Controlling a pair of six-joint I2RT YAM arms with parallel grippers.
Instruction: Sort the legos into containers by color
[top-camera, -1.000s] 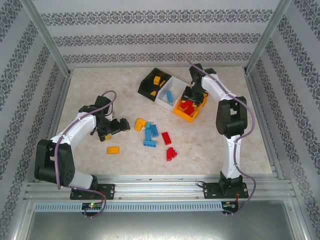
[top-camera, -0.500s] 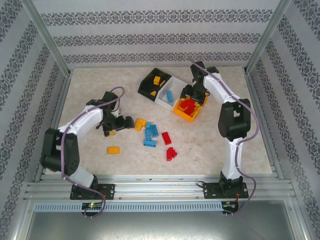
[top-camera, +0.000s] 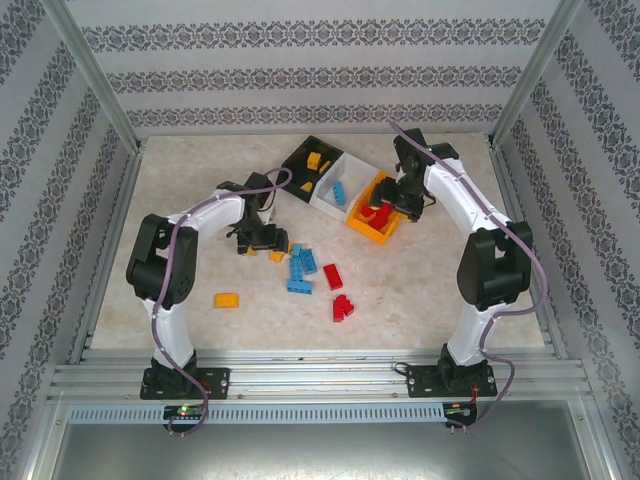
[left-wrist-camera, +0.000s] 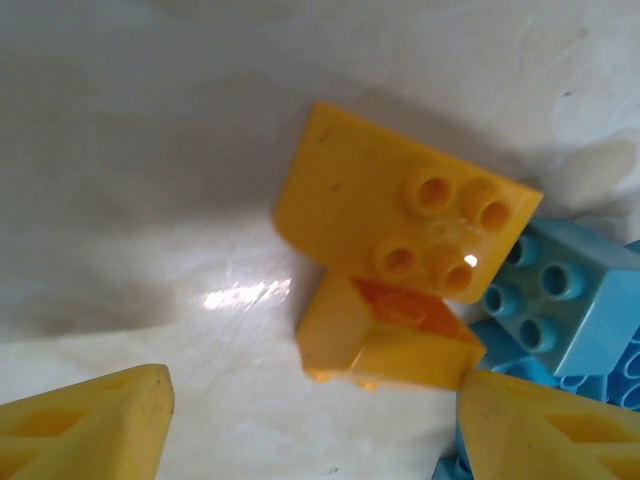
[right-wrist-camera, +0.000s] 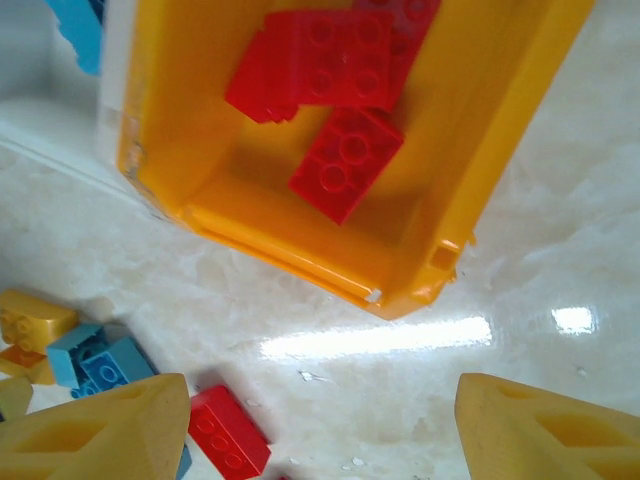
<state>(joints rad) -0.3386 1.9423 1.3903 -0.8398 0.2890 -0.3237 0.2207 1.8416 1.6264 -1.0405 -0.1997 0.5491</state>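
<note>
The containers stand in a row: black bin (top-camera: 300, 160), white bin (top-camera: 330, 200), orange bin (top-camera: 362, 226). In the orange bin (right-wrist-camera: 480, 180) lie red legos (right-wrist-camera: 335, 70). My left gripper (top-camera: 264, 241) is low over two yellow legos (top-camera: 281, 249). In the left wrist view my left gripper (left-wrist-camera: 315, 430) is open, with the lower yellow lego (left-wrist-camera: 385, 345) between the jaws, close to the right finger. The other yellow lego (left-wrist-camera: 400, 210) lies just beyond. My right gripper (top-camera: 398, 203) hangs open by the orange bin's right side, and my right gripper (right-wrist-camera: 320, 430) holds nothing.
Loose on the table lie blue legos (top-camera: 300, 268), a red lego (top-camera: 333, 276), another red one (top-camera: 343, 307) and a lone yellow lego (top-camera: 226, 299). A blue lego (left-wrist-camera: 545, 300) touches the yellow pair. Patterned walls and metal posts ring the table.
My left arm swung right from the table's left side down onto the yellow legos. My right gripper opened over the orange bin and shifted slightly right.
</note>
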